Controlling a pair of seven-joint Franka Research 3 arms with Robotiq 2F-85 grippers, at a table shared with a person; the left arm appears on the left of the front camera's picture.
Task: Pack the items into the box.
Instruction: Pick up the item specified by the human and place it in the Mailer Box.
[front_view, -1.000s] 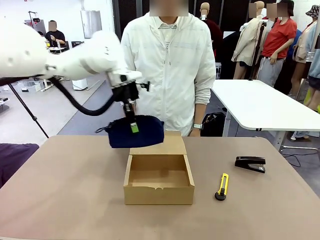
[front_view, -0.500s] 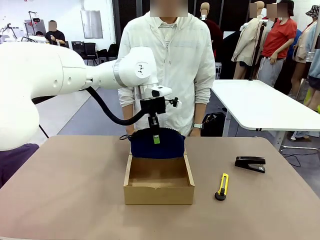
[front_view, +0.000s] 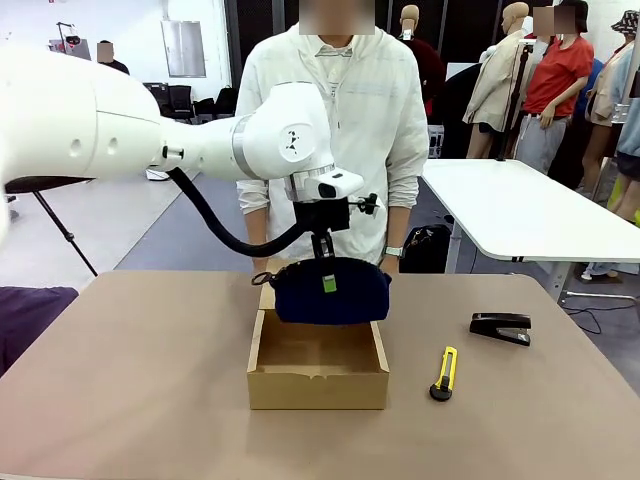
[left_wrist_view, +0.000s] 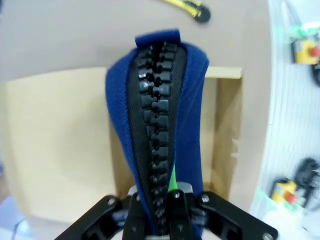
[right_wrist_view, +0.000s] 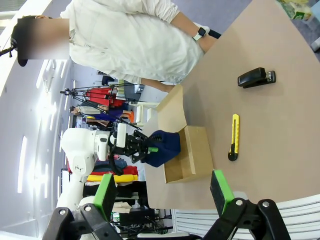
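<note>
Pouch (front_view: 335, 295) hangs straight beneath the left end effector (front_view: 326, 280), whose two fingers are pinched together on the top seam, one green pad showing against the fabric. Directly below the end effector, under the pouch, sits the box (front_view: 318, 385), open at the top. The pouch's lower edge is level with the far rim, over the rear half of the box; whether it touches the rim I cannot tell. To the right of the end effector and lower, a yellow knife (front_view: 444, 372) lies on the counter (front_view: 130, 380) just beside the box. Farther right, the stapler (front_view: 500, 327) lies well apart from the end effector and the box.

The pouch is dark blue soft fabric, nearly as wide as the box. In the left wrist view a chunky black zipper (left_wrist_view: 155, 125) runs along its top away from the fingers. The box is plain tan cardboard, shallow, with its flap lid (right_wrist_view: 172, 112) laid back on the far side. The stapler is small and black.

The right end effector (right_wrist_view: 163, 192) has its fingers spread wide apart with nothing between them, high above the near edge of the counter.

The counter is matte brown. A person (front_view: 335, 130) in a white jacket stands at its far side behind the box. A white table (front_view: 520, 205) stands farther back to the right, on a grey floor.
</note>
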